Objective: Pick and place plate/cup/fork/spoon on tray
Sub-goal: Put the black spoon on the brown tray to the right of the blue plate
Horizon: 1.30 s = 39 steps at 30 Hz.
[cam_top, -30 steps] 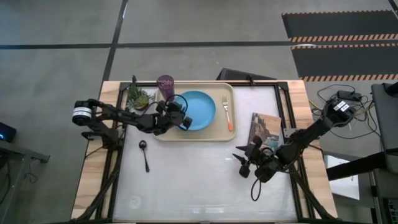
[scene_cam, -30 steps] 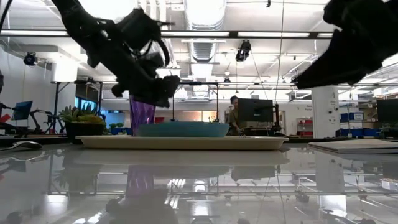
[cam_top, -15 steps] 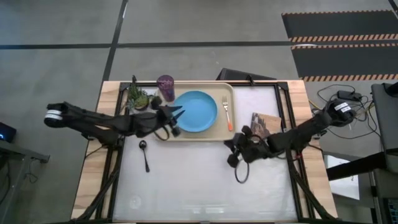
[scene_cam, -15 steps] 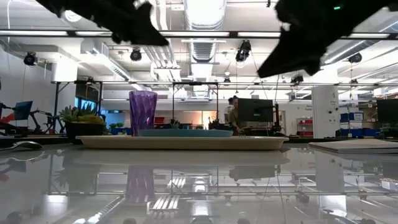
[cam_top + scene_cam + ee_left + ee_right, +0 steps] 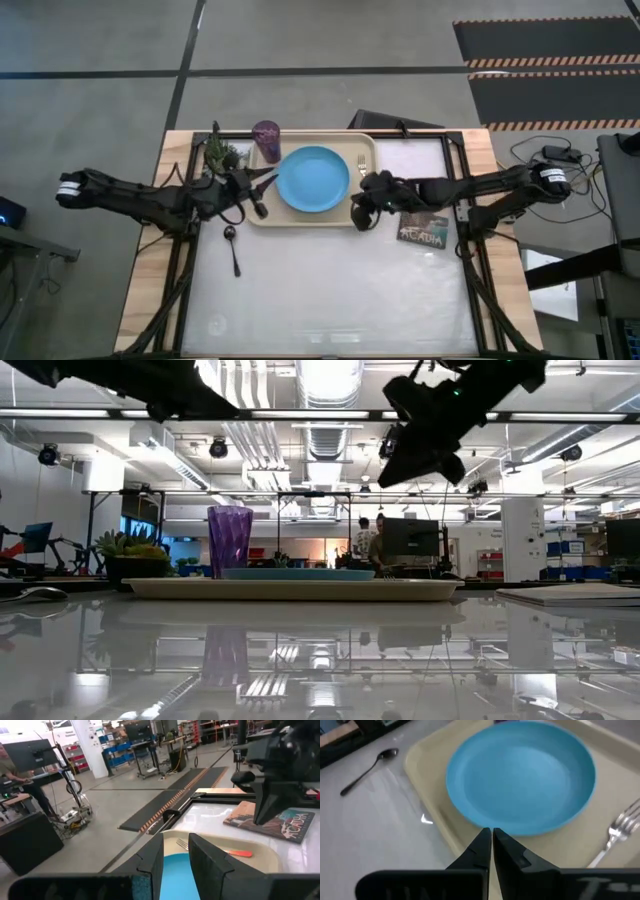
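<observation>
Looking down, I see the small dark metal spoon alone on the bench, slim, stiff, slippery; grip its handle. Left fingers slightly parted, right fingers closed, both empty.

A glossy white tabletop with bare wood strips along both sides carries a beige tray at its far edge. Just beyond the tray's left end stands a small green potted plant, while a dark spoon lies on the white surface near the tray's front-left corner. A book rests just off the tray's right end.
</observation>
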Motion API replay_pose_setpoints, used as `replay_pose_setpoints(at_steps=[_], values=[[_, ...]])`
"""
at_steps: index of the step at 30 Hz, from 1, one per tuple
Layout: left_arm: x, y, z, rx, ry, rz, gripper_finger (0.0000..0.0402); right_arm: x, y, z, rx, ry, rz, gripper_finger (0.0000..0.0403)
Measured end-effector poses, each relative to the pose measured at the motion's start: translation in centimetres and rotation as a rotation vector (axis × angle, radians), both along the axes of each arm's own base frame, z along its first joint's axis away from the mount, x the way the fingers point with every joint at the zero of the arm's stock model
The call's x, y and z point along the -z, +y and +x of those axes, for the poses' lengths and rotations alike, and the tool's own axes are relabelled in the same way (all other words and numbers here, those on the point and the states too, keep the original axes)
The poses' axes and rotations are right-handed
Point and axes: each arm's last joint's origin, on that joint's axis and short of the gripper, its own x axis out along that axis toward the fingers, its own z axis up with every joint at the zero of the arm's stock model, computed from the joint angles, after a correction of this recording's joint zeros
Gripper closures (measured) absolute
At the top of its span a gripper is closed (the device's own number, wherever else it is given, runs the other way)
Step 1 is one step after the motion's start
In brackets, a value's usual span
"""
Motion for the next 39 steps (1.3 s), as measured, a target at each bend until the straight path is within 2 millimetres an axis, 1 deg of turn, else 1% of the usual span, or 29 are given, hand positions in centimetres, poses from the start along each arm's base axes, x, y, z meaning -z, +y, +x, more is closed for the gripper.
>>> replay_pose_setpoints(at_steps=[4, 7, 9, 11, 13, 15, 17, 19, 23, 25, 27, 31, 34, 37, 39], values=[[0.9, 0.0, -0.6, -0.001, 0.005, -0.009, 0.0329, -1.3, -0.6, 1.0, -0.007, -0.006, -0.030, 0.0394], [1.8, 0.0, -0.8, 0.007, -0.014, -0.106, 0.0329, -2.1, -0.6, 1.8, -0.036, -0.015, -0.065, 0.0394], [2.4, -0.1, -0.9, 0.035, -0.008, -0.211, 0.0329, -2.6, -0.6, 2.3, -0.055, -0.015, -0.088, 0.0394], [3.4, -0.3, -1.0, 0.047, 0.020, -0.364, 0.0329, -2.9, -0.6, 2.6, -0.065, -0.007, -0.099, 0.0394], [4.7, -0.5, -1.4, -0.020, 0.079, -0.560, 0.0330, -3.0, -0.6, 2.7, -0.075, -0.005, -0.110, 0.0394], [6.1, -1.0, -1.8, -0.136, 0.170, -0.742, 0.0337, -2.9, -0.6, 2.7, -0.082, -0.002, -0.119, 0.0394], [7.3, -1.8, -2.2, -0.237, 0.279, -0.863, 0.0350, -2.8, -0.6, 2.7, -0.087, -0.002, -0.127, 0.0394], [8.0, -2.7, -2.1, -0.293, 0.382, -0.940, 0.0366, -2.5, -0.6, 2.6, -0.092, 0.013, -0.134, 0.0394], [8.3, -4.6, -1.2, -0.321, 0.496, -1.049, 0.0395, -2.1, -0.6, 2.5, -0.095, 0.028, -0.146, 0.0394], [8.1, -5.3, -0.7, -0.333, 0.547, -1.087, 0.0400, -1.9, -0.6, 2.4, -0.102, 0.037, -0.153, 0.0394], [7.4, -5.5, -0.3, -0.359, 0.610, -1.100, 0.0400, -1.8, -0.6, 2.4, -0.112, 0.044, -0.164, 0.0394], [5.1, -5.7, 0.2, -0.438, 0.750, -1.092, 0.0400, -2.0, -0.6, 2.5, -0.143, 0.034, -0.206, 0.0394], [4.2, -6.5, 0.8, -0.425, 0.794, -1.102, 0.0400, -2.5, -0.6, 2.9, -0.169, -0.018, -0.256, 0.0394], [4.4, -7.7, 0.9, -0.439, 0.786, -1.149, 0.0400, -2.9, -0.6, 3.0, -0.210, -0.033, -0.308, 0.0394], [5.2, -8.6, 0.6, -0.472, 0.820, -1.199, 0.0396, -3.1, -0.6, 2.9, -0.233, -0.027, -0.336, 0.0394]])
